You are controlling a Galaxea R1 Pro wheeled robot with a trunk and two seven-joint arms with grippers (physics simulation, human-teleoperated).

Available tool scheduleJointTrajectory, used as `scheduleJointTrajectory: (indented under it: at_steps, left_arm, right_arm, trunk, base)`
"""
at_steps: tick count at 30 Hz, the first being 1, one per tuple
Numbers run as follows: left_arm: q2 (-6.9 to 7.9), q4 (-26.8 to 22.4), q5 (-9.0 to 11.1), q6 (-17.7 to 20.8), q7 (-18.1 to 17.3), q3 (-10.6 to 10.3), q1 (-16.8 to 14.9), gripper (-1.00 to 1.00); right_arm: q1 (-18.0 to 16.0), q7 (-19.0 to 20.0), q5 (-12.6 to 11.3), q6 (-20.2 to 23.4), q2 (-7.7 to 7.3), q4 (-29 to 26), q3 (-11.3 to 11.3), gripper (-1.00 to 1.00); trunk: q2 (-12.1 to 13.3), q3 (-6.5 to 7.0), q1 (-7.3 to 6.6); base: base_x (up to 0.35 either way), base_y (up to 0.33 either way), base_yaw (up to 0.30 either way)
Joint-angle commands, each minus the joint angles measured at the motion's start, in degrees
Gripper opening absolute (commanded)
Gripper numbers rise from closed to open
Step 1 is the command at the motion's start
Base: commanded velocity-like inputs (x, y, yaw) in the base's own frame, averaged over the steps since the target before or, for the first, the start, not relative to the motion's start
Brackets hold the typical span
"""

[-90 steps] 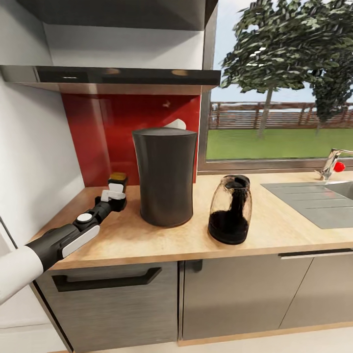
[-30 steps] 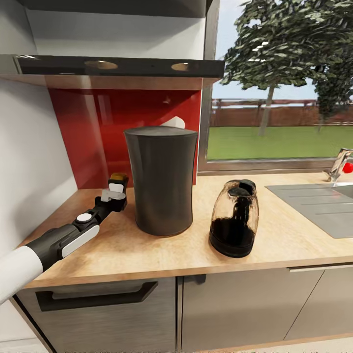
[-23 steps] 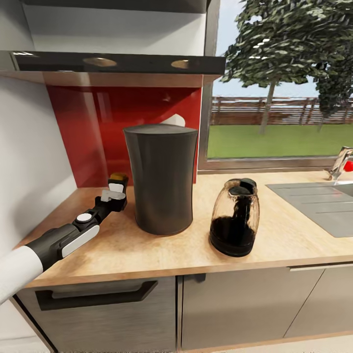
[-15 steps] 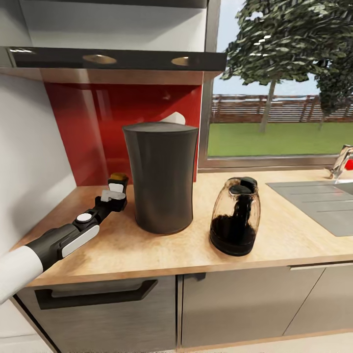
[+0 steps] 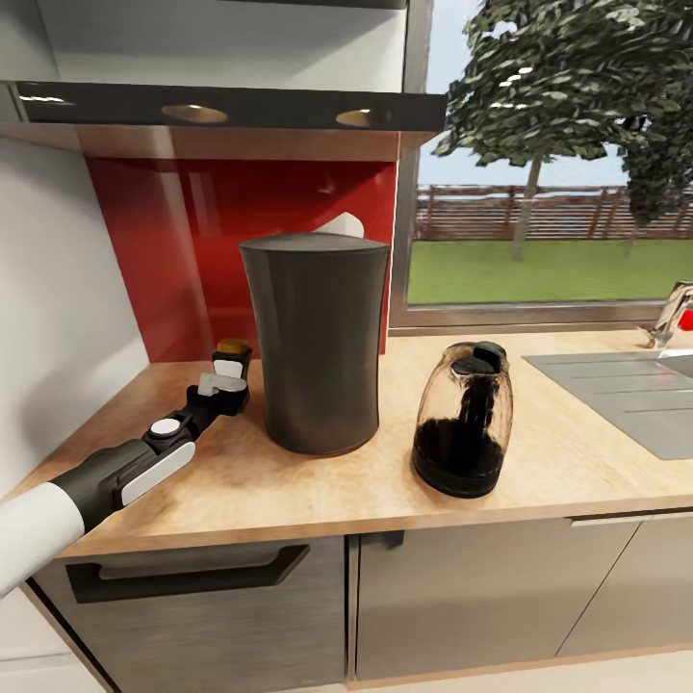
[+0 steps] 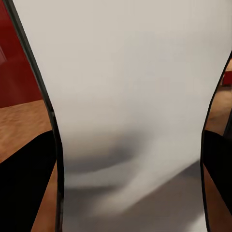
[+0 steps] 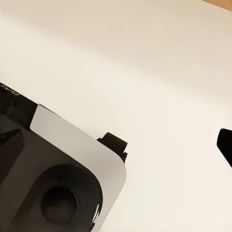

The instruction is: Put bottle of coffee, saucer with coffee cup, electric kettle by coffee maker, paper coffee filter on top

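the coffee bottle [image 5: 232,358] is held clamped in the left claw [image 5: 225,377] above the tabletop [image 5: 289,481], just beside the coffee maker [image 5: 316,342]; the kettle [image 5: 464,419] flanks the maker's other side. the arm and bottle have shifted with the view; release seems next.

Camera shifted: view closer and lower on countertop [image 5: 289,481], sink edge [image 5: 616,385] sliding right; coffee maker and kettle unmoved.

Wooden countertop [image 5: 289,481], red backsplash [image 5: 192,250], grey cabinets [image 5: 462,597], window [image 5: 549,192] onto lawn and tree
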Motion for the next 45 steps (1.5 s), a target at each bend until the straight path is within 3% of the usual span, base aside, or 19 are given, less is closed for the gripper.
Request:
scheduleJointTrajectory:
  at_steps: [1, 12, 25, 45]
  left_arm:
    - [0.07, -0.1, 0.3, 0.0, 0.5, -0.3, -0.1, -1.0]
    - [0.06, -0.1, 0.3, 0.0, 0.5, -0.3, -0.1, -1.0]
    - [0.07, -0.2, 0.3, 0.0, 0.5, -0.3, -0.1, -1.0]
    - [0.07, -0.1, 0.3, 0.0, 0.5, -0.2, -0.1, -1.0]
  right_arm:
    - [0.0, 0.3, 0.3, -0.2, 0.02, 0.0, -0.4, 1.0]
    - [0.0, 0.3, 0.3, -0.2, 0.01, 0.0, -0.4, 1.0]
    - [0.0, 0.3, 0.3, -0.2, 0.02, 0.0, -0.4, 1.0]
    - [0.0, 0.3, 0.3, -0.2, 0.05, 0.0, -0.4, 1.0]
  trunk:
    - [0.0, -0.06, 0.0]
    - [-1.6, -0.78, 0.88]
    - [-5.6, -2.58, 3.07]
    - [-5.6, -2.58, 3.07]
  base:
    - [0.0, 0.0, 0.0]
    - [0.0, 0.0, 0.0]
    - [0.0, 0.0, 0.0]
    - [0.0, 0.0, 0.0]
